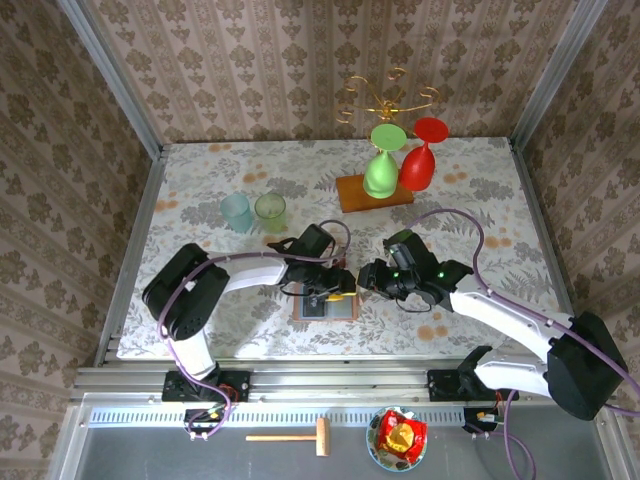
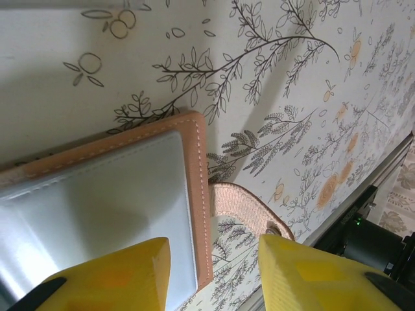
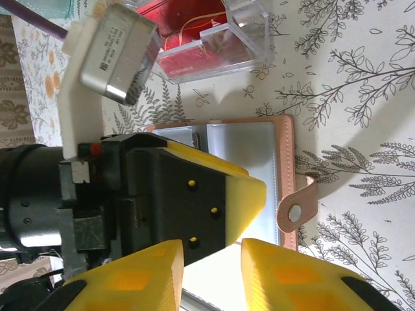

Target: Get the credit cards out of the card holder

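The card holder (image 1: 325, 308) lies open on the floral table, brown leather round a blue-grey lining (image 2: 130, 188), its snap strap (image 2: 243, 204) sticking out. My left gripper (image 1: 335, 288) is open just above the holder's strap edge (image 2: 214, 272), one fingertip over the lining and one over the strap, gripping nothing. From the right, my right gripper (image 1: 362, 277) hovers open over the holder (image 3: 243, 168), close to the left finger (image 3: 243, 194); a flat white surface (image 3: 220, 272) shows below its tips (image 3: 213, 275). Red credit cards (image 3: 207, 39) seem to lie in a clear plastic case beyond the holder.
A green goblet (image 1: 382, 170) and a red goblet (image 1: 420, 165) hang upside down over a wooden board (image 1: 350, 195) at the back, from a gold rack (image 1: 385, 100). Two pale cups (image 1: 236, 212) (image 1: 270, 210) stand at the left. The table's metal rail (image 1: 300, 375) runs close in front of the holder.
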`<state>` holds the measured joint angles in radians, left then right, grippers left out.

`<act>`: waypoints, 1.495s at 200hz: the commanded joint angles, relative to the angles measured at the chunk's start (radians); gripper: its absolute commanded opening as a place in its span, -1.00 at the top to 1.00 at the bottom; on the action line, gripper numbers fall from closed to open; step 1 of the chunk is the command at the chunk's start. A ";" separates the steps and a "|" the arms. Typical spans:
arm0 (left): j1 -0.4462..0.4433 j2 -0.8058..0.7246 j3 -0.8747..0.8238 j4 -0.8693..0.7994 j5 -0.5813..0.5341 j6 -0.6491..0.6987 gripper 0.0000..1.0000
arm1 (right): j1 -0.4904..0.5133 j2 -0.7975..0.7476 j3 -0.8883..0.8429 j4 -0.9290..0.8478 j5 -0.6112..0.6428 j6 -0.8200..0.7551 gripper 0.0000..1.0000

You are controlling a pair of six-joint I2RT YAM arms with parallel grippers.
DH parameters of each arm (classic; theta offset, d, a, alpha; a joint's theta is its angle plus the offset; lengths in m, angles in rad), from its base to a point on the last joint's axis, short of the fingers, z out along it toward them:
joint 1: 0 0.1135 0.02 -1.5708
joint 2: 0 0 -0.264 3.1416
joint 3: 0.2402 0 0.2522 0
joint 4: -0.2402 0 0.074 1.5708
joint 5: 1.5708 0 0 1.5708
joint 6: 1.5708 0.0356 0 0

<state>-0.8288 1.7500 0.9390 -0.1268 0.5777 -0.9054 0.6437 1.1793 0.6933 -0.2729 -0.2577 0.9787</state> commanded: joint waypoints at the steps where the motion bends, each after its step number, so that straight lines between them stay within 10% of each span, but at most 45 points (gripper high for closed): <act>1: 0.025 -0.075 -0.006 -0.008 -0.008 0.012 0.17 | -0.003 0.021 -0.006 0.019 -0.002 0.011 0.44; 90: 0.152 -0.289 -0.152 -0.227 -0.138 0.125 0.22 | 0.079 0.285 0.095 0.133 -0.066 0.038 0.58; 299: 0.255 -0.269 -0.319 -0.106 -0.066 0.119 0.25 | 0.157 0.608 0.232 0.223 -0.138 0.067 0.56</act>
<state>-0.5861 1.4708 0.6353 -0.2302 0.5014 -0.8101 0.7925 1.7630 0.8997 -0.0402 -0.3882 1.0477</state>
